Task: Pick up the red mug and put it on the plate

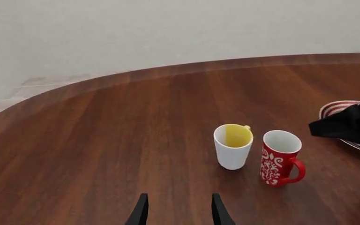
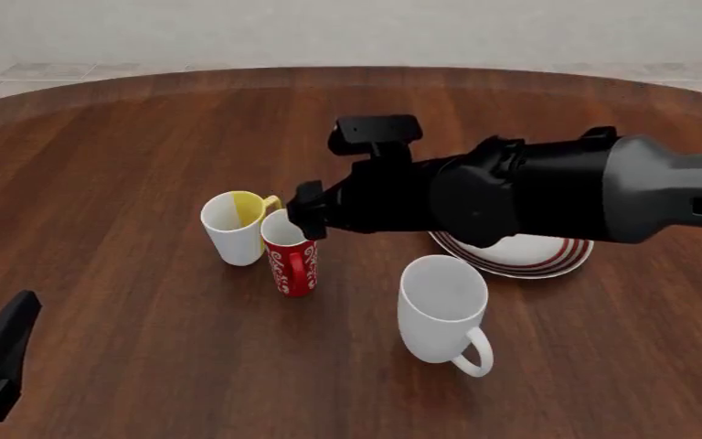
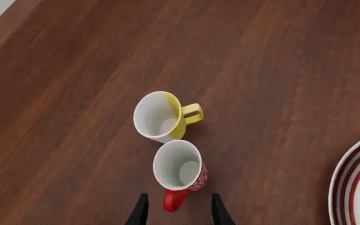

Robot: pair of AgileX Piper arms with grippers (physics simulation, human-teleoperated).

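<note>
The red mug, with a white swirl pattern and white inside, stands upright on the wood table, touching or almost touching a white-and-yellow mug. My right gripper hovers open just above the red mug, and the red handle shows between its fingertips. The striped plate lies to the right of the mugs, partly hidden under my right arm. Well back from the mugs, my left gripper is open and holds nothing. In its view the red mug is to the right of the yellow one.
A large plain white mug stands upright in front of the plate, handle toward the near right. The table's curved far edge meets a pale wall. Bare wood lies to the left of the mugs.
</note>
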